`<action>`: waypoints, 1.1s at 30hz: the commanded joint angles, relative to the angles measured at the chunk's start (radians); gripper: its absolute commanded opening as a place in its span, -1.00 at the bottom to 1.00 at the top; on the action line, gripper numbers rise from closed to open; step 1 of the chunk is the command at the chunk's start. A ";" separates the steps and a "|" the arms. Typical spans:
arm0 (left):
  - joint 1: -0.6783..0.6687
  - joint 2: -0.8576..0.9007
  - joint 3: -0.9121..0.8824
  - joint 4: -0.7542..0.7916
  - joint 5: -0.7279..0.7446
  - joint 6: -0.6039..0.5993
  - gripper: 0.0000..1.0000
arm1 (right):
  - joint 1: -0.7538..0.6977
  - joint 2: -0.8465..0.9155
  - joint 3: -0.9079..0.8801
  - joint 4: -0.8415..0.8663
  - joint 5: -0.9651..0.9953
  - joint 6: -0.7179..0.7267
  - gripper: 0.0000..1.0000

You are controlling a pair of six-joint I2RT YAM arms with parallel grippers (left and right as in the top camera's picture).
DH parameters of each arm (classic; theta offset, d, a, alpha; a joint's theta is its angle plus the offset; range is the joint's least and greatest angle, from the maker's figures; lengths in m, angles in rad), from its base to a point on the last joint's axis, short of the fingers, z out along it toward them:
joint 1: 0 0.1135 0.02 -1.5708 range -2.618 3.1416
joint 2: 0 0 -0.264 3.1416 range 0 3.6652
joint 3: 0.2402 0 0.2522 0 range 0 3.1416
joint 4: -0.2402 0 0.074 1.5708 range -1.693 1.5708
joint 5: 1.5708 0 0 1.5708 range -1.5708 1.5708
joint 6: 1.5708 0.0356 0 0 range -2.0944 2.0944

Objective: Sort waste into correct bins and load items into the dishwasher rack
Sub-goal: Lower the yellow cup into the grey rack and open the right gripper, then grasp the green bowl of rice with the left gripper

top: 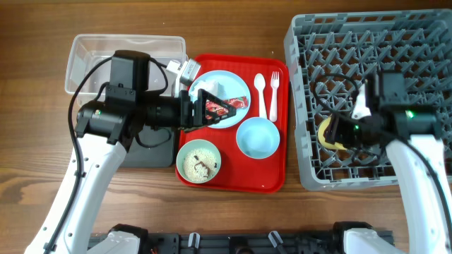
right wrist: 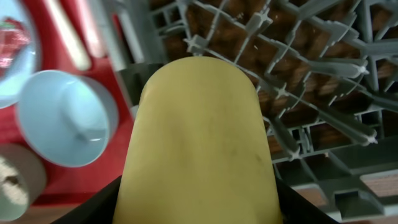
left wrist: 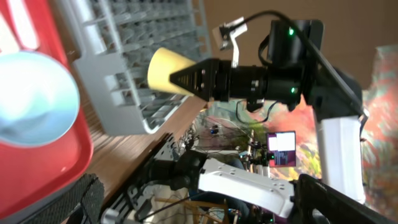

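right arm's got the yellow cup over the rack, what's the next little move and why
Probably lower the yellow cup a little, into a gap between the pegs of the dishwasher rack. The right pincer is shut on it, the right wrist view shows the peg grid just beyond it, and it seems to hang near the rack's left side, not yet seated.

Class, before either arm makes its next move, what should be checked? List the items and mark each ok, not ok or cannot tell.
1. The right gripper grips the yellow cup: ok.
2. The yellow cup is over the dishwasher rack: ok.
3. The left gripper is closed on the red wrapper: cannot tell.
4. The pale green bowl is free of food scraps: not ok.
5. The spoon and fork lie clear of both arms: ok.
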 commanded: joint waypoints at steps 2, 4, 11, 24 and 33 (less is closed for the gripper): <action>0.001 -0.003 0.011 -0.107 -0.137 0.006 1.00 | -0.003 0.143 0.005 -0.023 0.013 0.015 0.45; -0.001 -0.003 0.011 -0.137 -0.179 0.012 1.00 | -0.003 0.166 0.005 -0.023 0.013 0.016 0.68; -0.163 -0.003 0.011 -0.164 -0.529 0.051 1.00 | -0.003 0.039 0.037 0.050 -0.013 0.034 0.86; -0.492 0.218 -0.161 -0.089 -1.138 -0.232 0.25 | -0.003 -0.353 0.039 0.254 -0.367 -0.067 0.84; -0.544 0.439 -0.161 0.002 -1.194 -0.231 -0.40 | -0.003 -0.311 0.038 0.222 -0.371 -0.067 0.84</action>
